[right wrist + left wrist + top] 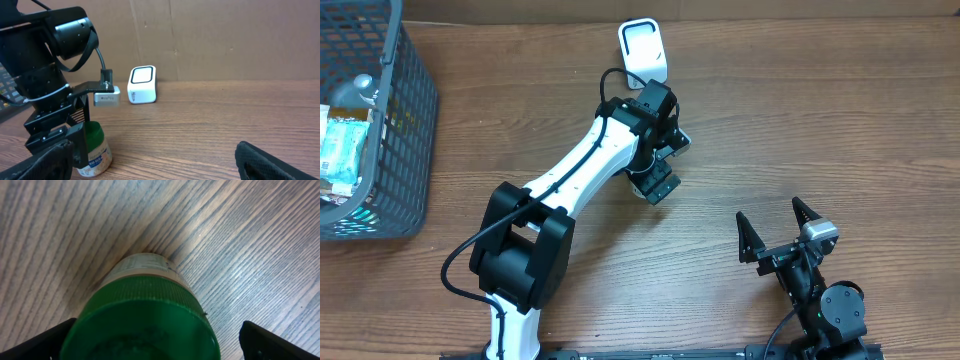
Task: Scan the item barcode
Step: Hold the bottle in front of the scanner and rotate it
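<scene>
The item is a small jar (96, 151) with a green lid (145, 317) and a pale label, standing upright on the wooden table. My left gripper (150, 347) stands open over the lid. The right finger (272, 342) is clear of the lid and the left finger (35, 347) is at its edge. In the overhead view the left gripper (658, 172) hides the jar. The white scanner (645, 48) (142, 85) stands at the far edge, beyond the jar. My right gripper (772, 225) (160, 170) rests open near the front right, holding nothing.
A dark mesh basket (405, 130) with several packaged goods sits at the far left. A cardboard wall (225, 35) closes off the back behind the scanner. Bare wood (820, 110) lies to the right of the scanner.
</scene>
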Tool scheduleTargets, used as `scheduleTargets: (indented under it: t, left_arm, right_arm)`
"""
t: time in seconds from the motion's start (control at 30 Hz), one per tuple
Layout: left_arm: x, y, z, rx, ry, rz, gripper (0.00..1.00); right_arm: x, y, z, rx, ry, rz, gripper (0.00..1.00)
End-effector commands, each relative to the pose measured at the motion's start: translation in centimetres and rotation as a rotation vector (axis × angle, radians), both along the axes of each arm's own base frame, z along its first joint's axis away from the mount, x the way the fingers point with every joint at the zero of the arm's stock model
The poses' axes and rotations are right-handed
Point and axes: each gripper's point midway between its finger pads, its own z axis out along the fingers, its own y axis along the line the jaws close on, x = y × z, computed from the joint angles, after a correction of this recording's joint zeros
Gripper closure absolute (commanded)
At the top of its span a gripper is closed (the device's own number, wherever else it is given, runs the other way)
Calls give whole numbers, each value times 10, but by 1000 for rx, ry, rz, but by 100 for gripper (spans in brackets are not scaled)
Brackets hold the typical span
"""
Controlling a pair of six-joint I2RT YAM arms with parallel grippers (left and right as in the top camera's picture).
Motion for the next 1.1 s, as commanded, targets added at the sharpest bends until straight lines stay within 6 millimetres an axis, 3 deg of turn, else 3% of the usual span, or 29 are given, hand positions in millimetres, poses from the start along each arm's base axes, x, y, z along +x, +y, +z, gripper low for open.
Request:
scheduleTargets:
  t: [0.0,0.17,0.33,0.53,0.87,1.07]
  left_arm:
    - [-4,-2,-1,-13,7,-30,2]
    - [-4,-2,-1,-15,4,-30,12]
    - [-5,-3,-1,-23,19,21,36]
    - [-4,-3,-1,-32,41,161,41]
    - [1,3,-1,-35,92,680,39]
    - [12,24,-2,45,-3,824,40]
  right_arm:
    - [1,-1,-3,-7,-1,-5,0]
    - [1,-1,-3,-7,-1,-5,0]
    - [1,-1,-3,-7,-1,-5,0]
    - [1,-1,-3,-7,-1,-5,0]
    - [1,-1,-3,-7,-1,-5,0]
    - [1,-1,-3,-7,-1,-5,0]
